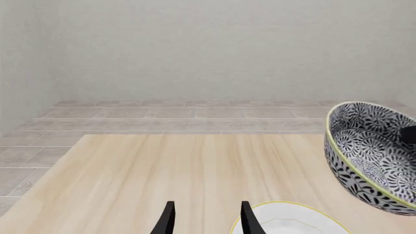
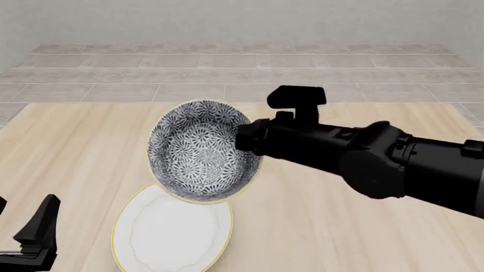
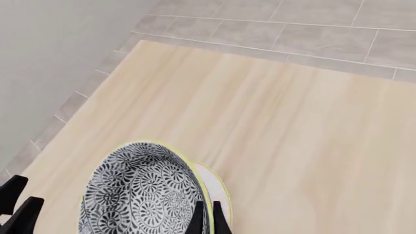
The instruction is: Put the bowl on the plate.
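Observation:
The bowl (image 2: pixel 198 152), dark floral with a pale rim, hangs tilted in the air, its opening turned toward the front camera. My right gripper (image 2: pixel 246 139) is shut on its right rim; in the right wrist view the fingers (image 3: pixel 196 218) pinch the bowl's (image 3: pixel 138 195) wall. Just below and in front of the bowl, the white plate (image 2: pixel 172 231) lies flat on the table. Most of the plate (image 3: pixel 217 189) shows below the bowl. My left gripper (image 2: pixel 36 225) stands open and empty at the near left, left of the plate (image 1: pixel 293 220); the bowl (image 1: pixel 371 155) floats beyond it.
The wooden table (image 2: pixel 363 226) ends at a tiled floor (image 2: pixel 226 73) and a grey wall at the back. The right arm's black body (image 2: pixel 378 158) stretches in from the right above the table. The left gripper's fingers (image 3: pixel 16 201) show at the right wrist view's edge.

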`<act>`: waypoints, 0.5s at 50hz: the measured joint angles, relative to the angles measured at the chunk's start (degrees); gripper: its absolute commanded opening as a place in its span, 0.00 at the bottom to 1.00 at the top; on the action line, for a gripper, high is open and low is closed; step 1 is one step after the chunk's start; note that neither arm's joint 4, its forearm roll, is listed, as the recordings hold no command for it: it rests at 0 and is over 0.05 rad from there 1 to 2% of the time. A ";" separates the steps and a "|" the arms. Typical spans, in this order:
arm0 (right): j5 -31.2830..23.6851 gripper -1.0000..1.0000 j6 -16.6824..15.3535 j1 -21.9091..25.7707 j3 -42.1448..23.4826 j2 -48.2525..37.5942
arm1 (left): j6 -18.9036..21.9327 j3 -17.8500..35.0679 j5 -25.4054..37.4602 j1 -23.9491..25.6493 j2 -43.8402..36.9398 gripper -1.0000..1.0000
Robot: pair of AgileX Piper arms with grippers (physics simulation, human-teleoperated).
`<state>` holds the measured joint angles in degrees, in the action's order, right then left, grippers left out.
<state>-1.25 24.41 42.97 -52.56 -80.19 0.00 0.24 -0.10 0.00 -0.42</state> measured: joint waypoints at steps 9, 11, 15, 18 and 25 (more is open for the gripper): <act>0.68 0.00 0.46 1.60 -0.81 -2.43 | 0.00 0.00 0.00 0.00 0.00 1.00; 0.82 0.00 0.61 1.95 -0.99 -2.97 | 0.00 0.00 0.00 0.00 0.00 1.00; 1.17 0.00 0.93 2.63 -1.24 -4.05 | 0.00 0.00 0.00 0.00 0.00 1.00; 1.45 0.00 1.18 3.11 -1.37 -4.81 | 0.00 0.00 0.00 0.00 0.00 1.00; 2.05 0.00 1.73 4.08 -1.61 -6.49 | 0.00 0.00 0.00 0.00 0.00 1.00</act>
<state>0.80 26.14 47.05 -54.18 -86.68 0.00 0.24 -0.10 0.00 -0.42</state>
